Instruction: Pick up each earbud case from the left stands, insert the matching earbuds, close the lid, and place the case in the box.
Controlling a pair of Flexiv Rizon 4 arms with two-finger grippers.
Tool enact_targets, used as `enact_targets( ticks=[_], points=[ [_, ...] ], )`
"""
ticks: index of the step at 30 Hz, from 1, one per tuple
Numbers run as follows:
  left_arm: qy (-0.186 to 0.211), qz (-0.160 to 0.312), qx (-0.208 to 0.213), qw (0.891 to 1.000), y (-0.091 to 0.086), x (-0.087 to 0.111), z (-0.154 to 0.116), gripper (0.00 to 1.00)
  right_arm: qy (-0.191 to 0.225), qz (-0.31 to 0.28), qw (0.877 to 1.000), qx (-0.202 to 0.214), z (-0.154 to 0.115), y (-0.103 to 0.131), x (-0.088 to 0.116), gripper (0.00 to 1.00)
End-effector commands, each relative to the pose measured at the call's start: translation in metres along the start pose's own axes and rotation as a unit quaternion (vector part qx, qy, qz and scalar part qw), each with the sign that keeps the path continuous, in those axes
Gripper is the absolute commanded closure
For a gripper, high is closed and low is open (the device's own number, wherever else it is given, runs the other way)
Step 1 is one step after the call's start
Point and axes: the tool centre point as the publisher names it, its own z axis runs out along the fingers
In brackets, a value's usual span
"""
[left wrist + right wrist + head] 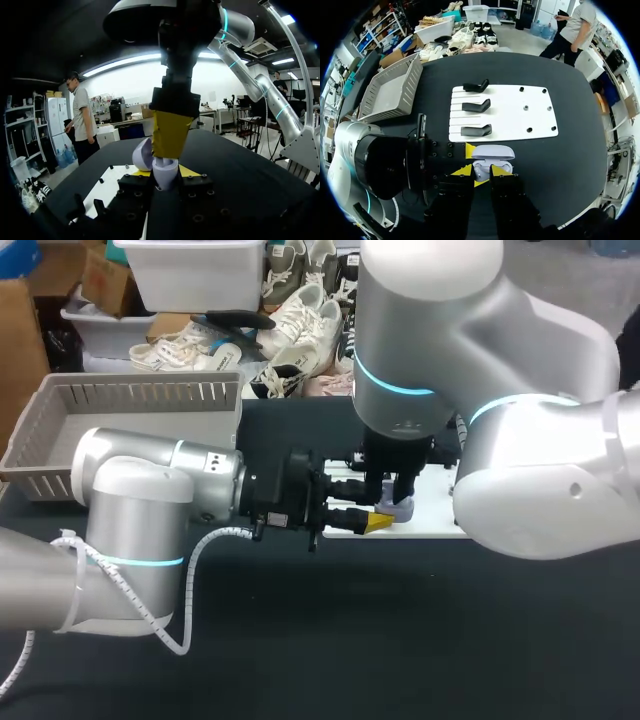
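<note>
The left tool [372, 522] is clamped on the little purple case [401, 507]. It holds the case steady with the lid [142, 153] open, I think so earbuds can go in. The right tool [481, 171] comes down on it from twelve o'clock and hides the inside. I cannot tell if that tool is apart or together. Past them are three black stands [476, 106]. The box [60, 430] waits at ten o'clock.

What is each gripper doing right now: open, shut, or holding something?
Left gripper: shut on the earbud case, whose lid is open.
Right gripper: directly over the case; open or shut cannot be told.
</note>
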Motion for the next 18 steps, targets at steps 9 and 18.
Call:
enact_targets(
  ticks=[9,18],
  points=[
    [-0.001,0.001,-0.003,1.0,-0.001,-0.001,-0.001,1.0,-0.004,-0.007,1.0,0.018,0.0,0.003,-0.002,0.73],
    [-0.001,0.001,-0.003,1.0,-0.001,-0.001,-0.001,1.0,-0.016,-0.013,1.0,0.024,-0.013,0.005,0.001,0.64]
  ],
)
